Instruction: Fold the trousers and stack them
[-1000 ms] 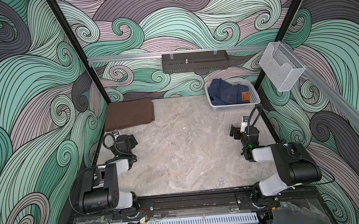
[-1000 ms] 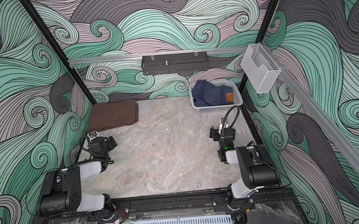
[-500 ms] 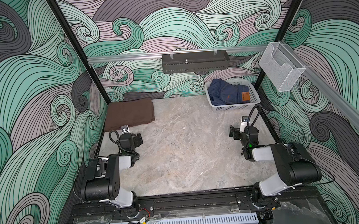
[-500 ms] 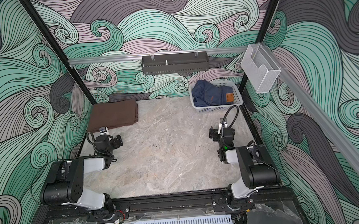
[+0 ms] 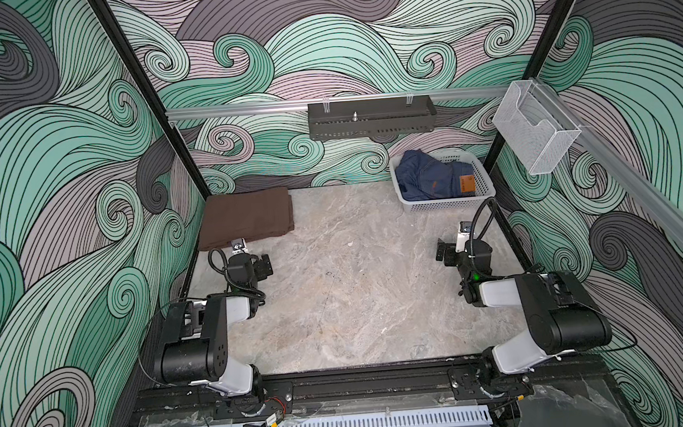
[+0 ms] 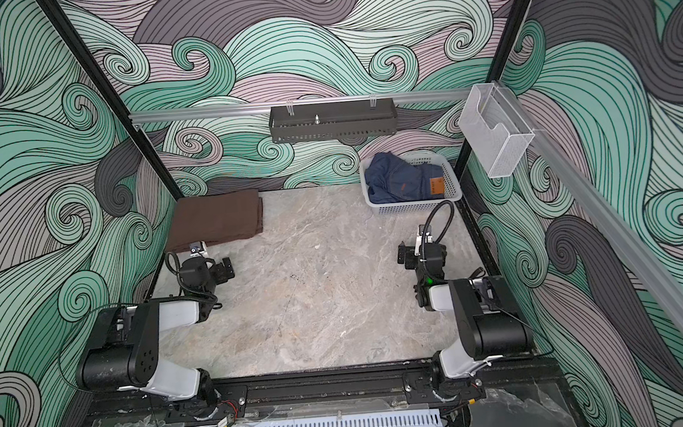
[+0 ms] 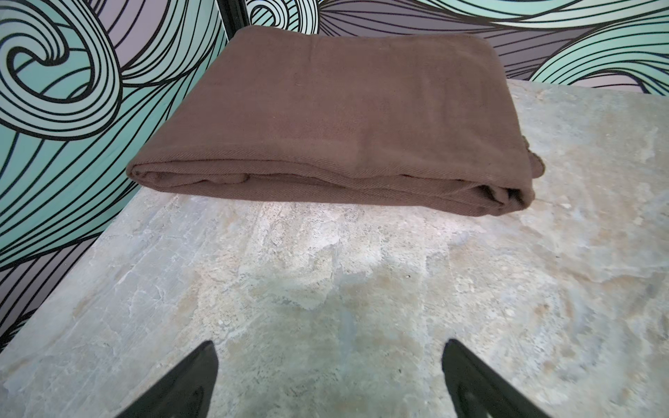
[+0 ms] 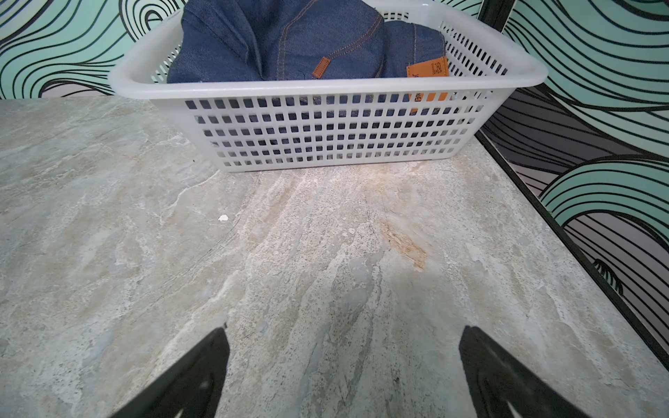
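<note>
Left hand (image 7: 330, 342) spread, empty; trousers (image 7: 325, 119) folded.

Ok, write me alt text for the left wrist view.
Folded dark brown trousers lie flat on the grey marbled table, beside a wall of teal swirls. The left end effector, open and empty, points at their near edge without touching them.

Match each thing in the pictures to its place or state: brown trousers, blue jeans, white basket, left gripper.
Things:
1. brown trousers
2. blue jeans
3. white basket
4. left gripper

Places or states:
A. bunched up inside the basket
B. open, over bare table
C. folded, lying in the far left corner
D. standing in the far right corner

Pairs: 1-C, 2-A, 3-D, 4-B
</note>
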`<state>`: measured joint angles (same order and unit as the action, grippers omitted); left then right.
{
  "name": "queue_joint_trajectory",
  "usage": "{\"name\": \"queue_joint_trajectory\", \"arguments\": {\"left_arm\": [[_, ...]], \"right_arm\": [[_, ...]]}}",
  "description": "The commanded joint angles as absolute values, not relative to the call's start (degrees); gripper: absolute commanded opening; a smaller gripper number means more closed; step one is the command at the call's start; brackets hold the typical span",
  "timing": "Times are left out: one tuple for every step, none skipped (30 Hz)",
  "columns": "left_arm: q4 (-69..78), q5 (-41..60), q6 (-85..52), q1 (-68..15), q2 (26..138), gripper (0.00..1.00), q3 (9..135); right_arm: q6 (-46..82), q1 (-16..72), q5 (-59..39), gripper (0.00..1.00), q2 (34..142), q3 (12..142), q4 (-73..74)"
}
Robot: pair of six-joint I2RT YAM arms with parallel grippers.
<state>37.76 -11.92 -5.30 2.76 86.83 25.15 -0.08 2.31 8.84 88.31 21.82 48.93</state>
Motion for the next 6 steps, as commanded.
{"name": "queue_joint_trajectory", "arguments": {"left_arm": [[38.76, -11.4, -4.5, 2.57, 87.05, 0.99, 26.28], [38.8, -11.43, -4.57, 2.59, 87.1, 0.99, 26.24], [38.8, -11.42, -4.54, 2.55, 87.1, 0.99, 26.26], [38.82, -11.4, -4.55, 2.55, 87.1, 0.99, 26.28], [38.83, -11.42, -4.49, 2.59, 87.06, 0.99, 26.28], [38.83, -11.43, -4.57, 2.54, 87.05, 0.99, 26.28]], "right_arm": [[-0.62, 2.55, 8.35, 0.99, 88.42, 23.03, 49.05], [-0.62, 2.61, 8.42, 1.0, 88.37, 22.98, 49.05], [-0.62, 2.55, 8.41, 1.0, 88.38, 22.98, 49.04], [-0.62, 2.54, 8.43, 1.0, 88.32, 23.02, 49.04], [-0.62, 2.62, 8.36, 1.0, 88.25, 22.87, 49.13], [-0.62, 2.55, 8.4, 0.99, 88.32, 22.94, 49.16]]}}
